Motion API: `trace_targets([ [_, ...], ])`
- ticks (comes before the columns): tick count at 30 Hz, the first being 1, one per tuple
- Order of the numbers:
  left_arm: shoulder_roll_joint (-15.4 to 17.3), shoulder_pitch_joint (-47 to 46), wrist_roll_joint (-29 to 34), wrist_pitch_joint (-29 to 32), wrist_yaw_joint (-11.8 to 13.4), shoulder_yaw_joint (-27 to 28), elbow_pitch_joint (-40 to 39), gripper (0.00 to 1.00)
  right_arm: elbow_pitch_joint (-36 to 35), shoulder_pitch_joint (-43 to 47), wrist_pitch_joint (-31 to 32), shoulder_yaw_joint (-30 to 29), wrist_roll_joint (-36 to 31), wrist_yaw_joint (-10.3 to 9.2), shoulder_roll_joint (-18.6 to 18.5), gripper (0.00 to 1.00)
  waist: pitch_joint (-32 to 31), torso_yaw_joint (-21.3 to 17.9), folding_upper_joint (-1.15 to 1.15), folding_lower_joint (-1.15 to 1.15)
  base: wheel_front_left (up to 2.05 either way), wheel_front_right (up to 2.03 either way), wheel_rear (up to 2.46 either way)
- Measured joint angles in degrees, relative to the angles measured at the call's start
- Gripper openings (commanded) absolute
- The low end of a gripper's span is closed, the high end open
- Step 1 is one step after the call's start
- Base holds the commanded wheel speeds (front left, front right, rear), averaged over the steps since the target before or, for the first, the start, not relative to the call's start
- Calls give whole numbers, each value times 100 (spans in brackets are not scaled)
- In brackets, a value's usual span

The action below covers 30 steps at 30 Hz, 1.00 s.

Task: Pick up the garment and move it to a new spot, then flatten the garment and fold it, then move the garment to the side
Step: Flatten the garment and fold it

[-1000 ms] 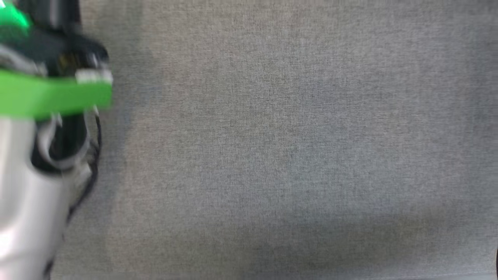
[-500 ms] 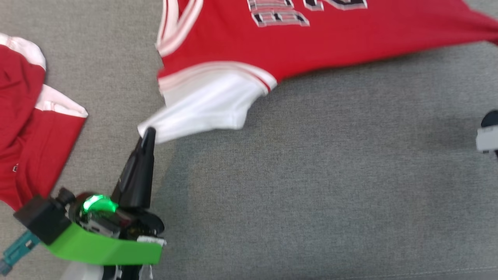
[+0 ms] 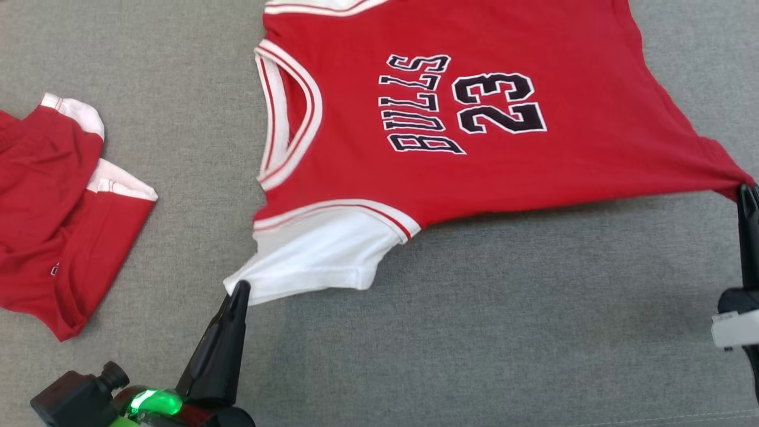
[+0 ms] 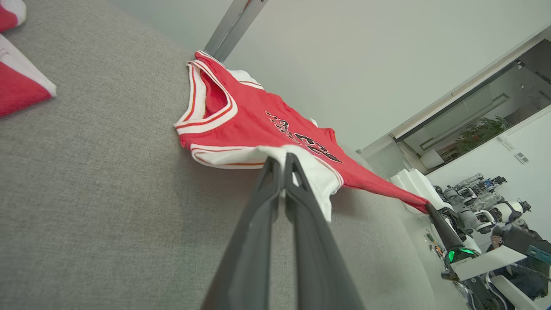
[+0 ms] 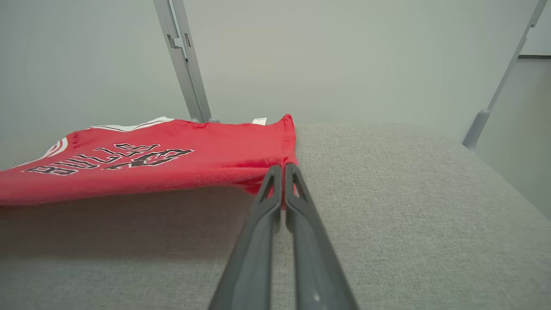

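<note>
The red jersey (image 3: pixel 474 118) lies spread on the grey tabletop (image 3: pixel 474 332), its near edge lifted and pulled taut. The left gripper (image 3: pixel 240 289) is clamped on the white sleeve corner, and the right gripper (image 3: pixel 748 193) is clamped on the hem corner. This looks like the flattening step. Next, both corners should go down evenly so the cloth settles smooth, clear of the red shorts (image 3: pixel 53 237).
</note>
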Motion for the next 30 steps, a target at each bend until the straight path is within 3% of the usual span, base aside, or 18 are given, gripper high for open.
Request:
trace_targets([
  [6,47,62,29,235,411,44,-324,0,-177,381,0,-59,-110,0,25,0,-110,-77,0,0,0,0,0],
  [12,40,-495,69,689,748,18,86,0,315,71,191,156,-86,0,116,0,-83,-127,0,0,0,0,0],
  [18,-272,-1565,168,869,772,-79,827,0,956,-705,241,388,-60,0,145,0,134,-105,0,0,0,0,0],
  [30,-661,-3206,609,769,481,-308,2392,0,1926,-1997,91,738,-5,0,99,0,575,-73,0,0,0,0,0],
])
